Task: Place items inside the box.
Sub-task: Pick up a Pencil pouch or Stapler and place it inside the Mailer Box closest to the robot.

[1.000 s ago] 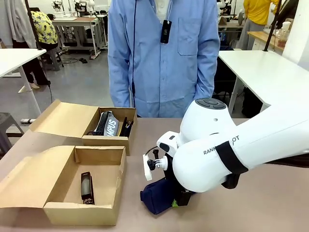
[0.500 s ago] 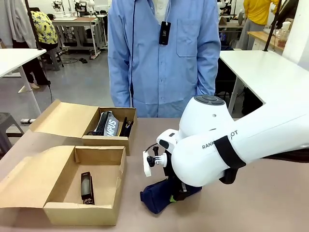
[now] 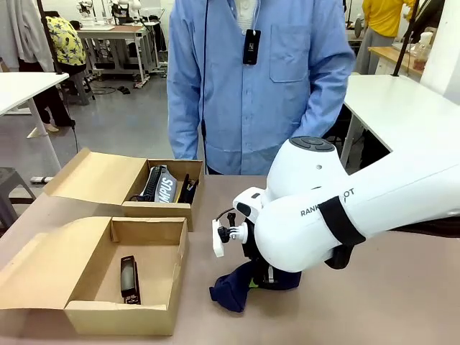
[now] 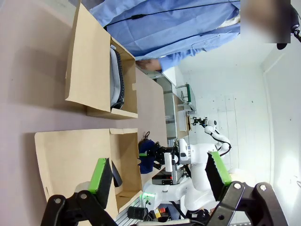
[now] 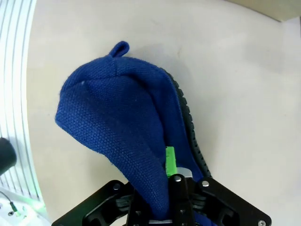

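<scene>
Green pads [image 4: 101,175] wide apart on the left gripper [image 4: 159,172], nothing between them, both boxes in sight beyond in the left wrist view. On the front view's near left, the larger brown cardboard box [image 3: 118,318], open, wide lid flap laid out flat to its left, a black stapler [image 3: 129,279] lying on its floor. Behind it and just beside, a smaller box [image 3: 158,210], also open, holding a grey-and-black printed item and some dark things too small to name. Right of the larger box, outside it and apart from its wall, the navy fabric pouch [image 3: 231,289] over the tan table [image 3: 402,302], bunched and tipped, its middle pinched up. Clamped on that raised middle, the right gripper [image 5: 168,165], jaws drawn together on the knit fabric beside the zip, seen close in the right wrist view, the pouch's far end with its small loop hanging toward the tabletop. Above, the bulky white right arm [image 3: 345,215] reaching in from the right. Across the table, a person [image 3: 259,86] in a light blue shirt, standing.
</scene>
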You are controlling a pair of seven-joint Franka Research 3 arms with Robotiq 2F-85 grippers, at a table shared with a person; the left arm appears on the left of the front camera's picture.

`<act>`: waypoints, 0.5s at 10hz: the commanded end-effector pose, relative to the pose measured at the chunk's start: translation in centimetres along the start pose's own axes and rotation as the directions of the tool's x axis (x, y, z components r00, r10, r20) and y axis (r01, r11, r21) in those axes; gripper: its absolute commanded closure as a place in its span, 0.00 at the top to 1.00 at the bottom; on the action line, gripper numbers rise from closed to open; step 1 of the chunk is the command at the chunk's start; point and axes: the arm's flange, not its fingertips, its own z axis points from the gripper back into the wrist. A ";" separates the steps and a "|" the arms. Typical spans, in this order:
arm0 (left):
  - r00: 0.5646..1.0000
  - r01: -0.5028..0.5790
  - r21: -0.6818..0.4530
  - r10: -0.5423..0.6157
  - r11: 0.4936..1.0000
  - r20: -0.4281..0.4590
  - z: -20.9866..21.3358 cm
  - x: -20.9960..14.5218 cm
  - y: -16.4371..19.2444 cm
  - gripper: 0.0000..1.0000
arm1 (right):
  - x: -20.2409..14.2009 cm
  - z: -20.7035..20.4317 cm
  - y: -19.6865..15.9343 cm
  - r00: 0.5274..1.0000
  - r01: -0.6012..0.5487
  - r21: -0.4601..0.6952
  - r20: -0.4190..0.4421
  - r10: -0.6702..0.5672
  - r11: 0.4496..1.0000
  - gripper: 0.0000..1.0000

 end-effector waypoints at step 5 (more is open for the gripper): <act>1.000 0.021 -0.018 -0.021 1.000 0.004 0.1 -0.1 -0.1 1.00 | 0.3 13.1 5.3 0.927 0.373 -0.012 -0.029 -0.373 0.928 0.00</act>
